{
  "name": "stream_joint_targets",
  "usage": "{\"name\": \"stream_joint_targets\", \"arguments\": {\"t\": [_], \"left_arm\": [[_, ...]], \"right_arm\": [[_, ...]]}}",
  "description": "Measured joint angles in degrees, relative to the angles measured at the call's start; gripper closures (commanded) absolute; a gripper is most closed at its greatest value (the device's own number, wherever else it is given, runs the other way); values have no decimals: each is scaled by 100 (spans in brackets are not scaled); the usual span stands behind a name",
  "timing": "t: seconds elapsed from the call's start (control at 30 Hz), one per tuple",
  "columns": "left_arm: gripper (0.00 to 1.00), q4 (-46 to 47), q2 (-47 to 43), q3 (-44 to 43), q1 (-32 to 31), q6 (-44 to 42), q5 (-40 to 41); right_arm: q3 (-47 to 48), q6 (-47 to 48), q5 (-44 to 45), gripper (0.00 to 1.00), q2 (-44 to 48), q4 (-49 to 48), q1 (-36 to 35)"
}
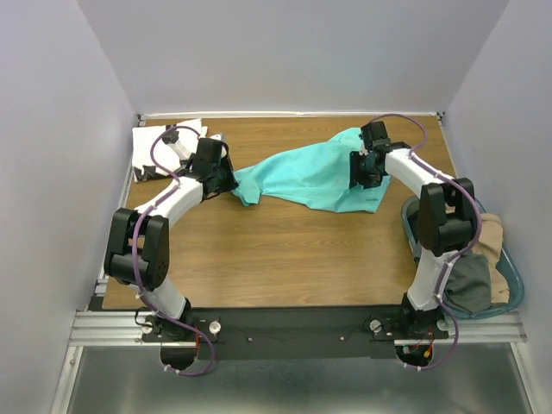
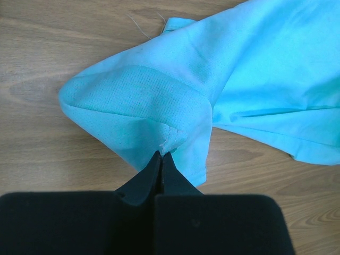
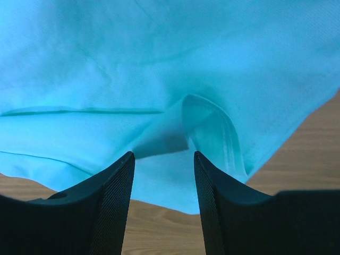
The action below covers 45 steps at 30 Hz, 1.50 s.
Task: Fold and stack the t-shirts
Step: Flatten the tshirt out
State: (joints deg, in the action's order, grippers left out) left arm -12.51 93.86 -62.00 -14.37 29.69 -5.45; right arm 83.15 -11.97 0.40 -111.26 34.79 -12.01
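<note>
One turquoise shirt point(image 1: 302, 177) lies crumpled. My left gripper point(image 2: 161, 155) pinches its nine-o'clock corner to pull it flat; my right gripper point(image 3: 163, 155) hangs spread over a three-o'clock fold.

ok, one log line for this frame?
left gripper shut on turquoise t-shirt edge | right gripper open over same shirt | white t-shirt at far-left corner

Right tool point(image 3: 163, 159) jaws apart over turquoise t-shirt point(image 3: 159, 64) on wooden table point(image 3: 313, 154).
</note>
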Motion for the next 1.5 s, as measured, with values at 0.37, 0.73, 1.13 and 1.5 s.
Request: {"name": "stream_joint_targets", "arguments": {"t": [0.37, 0.73, 1.13, 1.5], "left_arm": [[100, -35, 205, -127, 0, -9, -39], [100, -48, 376, -306, 0, -55, -61], [100, -50, 378, -315, 0, -48, -61], [85, -87, 31, 0, 0, 326, 4]], "right_arm": [[-570, -42, -17, 43, 581, -177, 393], [-328, 50, -872, 44, 2, -586, 452], [-264, 138, -1344, 80, -168, -656, 463], [-376, 138, -1399, 100, 48, -498, 463]]}}
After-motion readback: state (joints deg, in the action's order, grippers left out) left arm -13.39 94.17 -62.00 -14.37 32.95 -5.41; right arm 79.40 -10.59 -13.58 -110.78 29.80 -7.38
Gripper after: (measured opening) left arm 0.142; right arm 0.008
